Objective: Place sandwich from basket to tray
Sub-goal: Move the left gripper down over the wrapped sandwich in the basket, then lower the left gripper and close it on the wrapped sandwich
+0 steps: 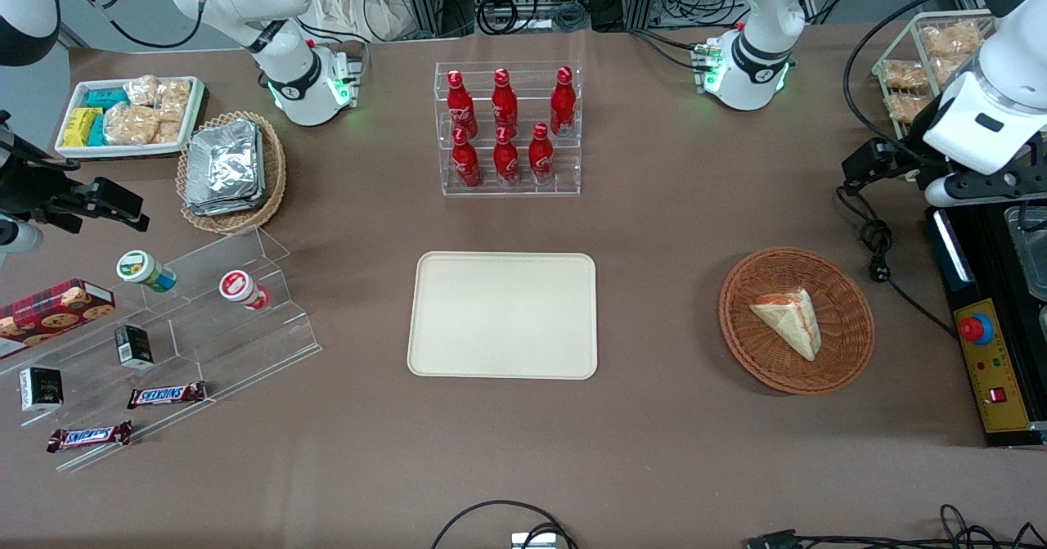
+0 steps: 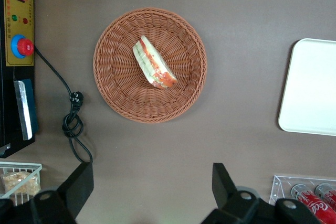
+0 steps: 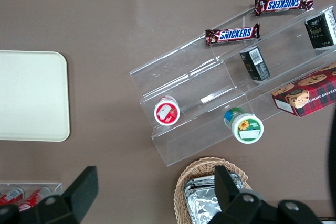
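Observation:
The sandwich point(image 1: 791, 317), a wrapped pale wedge with red-orange and green filling, lies in the reddish-brown round basket point(image 1: 748, 348) toward the working arm's end of the table. Both also show in the left wrist view: sandwich point(image 2: 154, 70), basket point(image 2: 115, 85). The cream-beige tray point(image 1: 503, 316) sits bare at the table's middle; its edge shows in the left wrist view point(image 2: 310, 85). My left gripper point(image 2: 152, 184) is open and empty, high above bare table, farther from the front camera than the basket. In the front view its hand point(image 1: 981, 182) hangs above the tabletop.
A rack of red bottles point(image 1: 507, 128) stands farther from the front camera than the tray. A black control box point(image 1: 994, 369) and a coiled cable point(image 1: 877, 246) lie beside the basket. A wire basket of snack bags point(image 1: 924, 66) sits near the arm. A stepped acrylic stand point(image 1: 188, 320) is toward the parked arm's end.

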You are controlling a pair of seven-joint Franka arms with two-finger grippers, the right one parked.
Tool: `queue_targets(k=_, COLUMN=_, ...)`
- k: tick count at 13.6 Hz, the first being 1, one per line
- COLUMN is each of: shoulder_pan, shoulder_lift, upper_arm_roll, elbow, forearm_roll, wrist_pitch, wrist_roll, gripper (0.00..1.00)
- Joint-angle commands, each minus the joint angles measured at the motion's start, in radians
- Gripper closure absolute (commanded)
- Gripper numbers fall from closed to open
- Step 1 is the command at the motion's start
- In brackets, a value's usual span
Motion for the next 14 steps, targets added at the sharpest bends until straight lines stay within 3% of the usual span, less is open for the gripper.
queue_targets(k=1, shoulder_pan=0.018, shoulder_lift=-0.016, upper_arm_roll=-0.016, elbow=-0.005, forearm_roll=0.014, wrist_pitch=0.007, wrist_roll=-0.003, gripper=0.0)
queue_targets(k=7, shoulder_pan=0.018, shoulder_lift=0.053, upper_arm_roll=-0.008, elbow=-0.031, forearm_roll=0.016, wrist_pitch=0.062, wrist_roll=-0.035, gripper=0.01)
queue_targets(k=10, shoulder_pan=0.018, shoulder_lift=0.183, upper_arm_roll=0.006, elbow=-0.034, forearm_roll=0.019, wrist_pitch=0.146, wrist_roll=-0.325, gripper=0.01)
queue_targets(k=14, shoulder_pan=0.009, shoulder_lift=0.279, upper_arm_roll=0.052, elbow=-0.133, forearm_roll=0.021, wrist_pitch=0.338, wrist_roll=-0.418, gripper=0.01)
